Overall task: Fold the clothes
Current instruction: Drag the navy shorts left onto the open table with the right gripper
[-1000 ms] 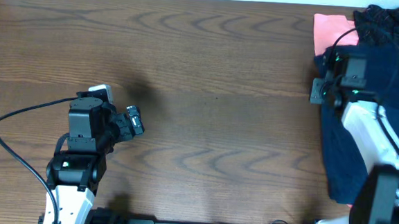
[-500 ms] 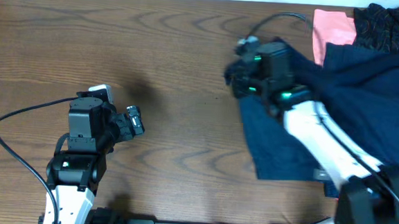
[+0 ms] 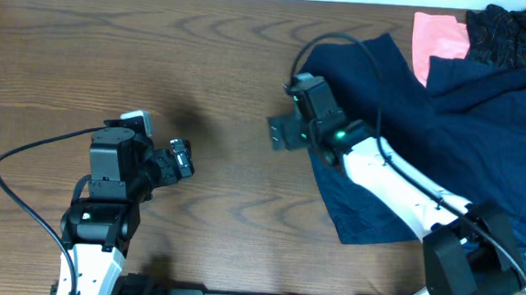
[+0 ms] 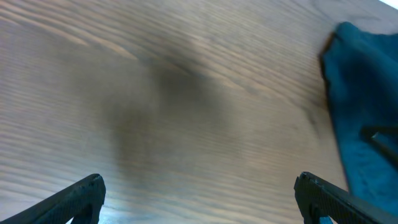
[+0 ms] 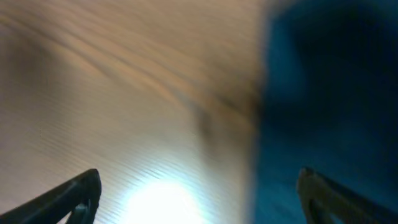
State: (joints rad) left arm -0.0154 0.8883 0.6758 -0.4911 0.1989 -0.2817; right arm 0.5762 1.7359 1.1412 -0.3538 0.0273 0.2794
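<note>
The table (image 3: pixel 242 46) is mostly bare wood, and the clothes are gathered at its right side. A navy garment (image 3: pixel 375 109) is spread from that heap toward the middle, its left edge rumpled. More navy cloth (image 3: pixel 507 126) lies behind it, with a pink garment (image 3: pixel 437 35) and a black patterned one (image 3: pixel 517 26) in the far right corner. The right gripper (image 3: pixel 280 132) is seen just off the garment's left edge, fingers spread wide and nothing pinched (its wrist view shows bare wood between them, blue cloth to one side). The left gripper (image 3: pixel 178 159) is held well apart, also spread and empty.

For a good fold, the garment should first be drawn clear of the heap and flattened — corners pinched low by both arms, creases smoothed outward.

Against half a second ago, the right gripper has been carried further left and the cloth laid out wider; a second ago it was at the heap. The left arm has not been moved.
</note>
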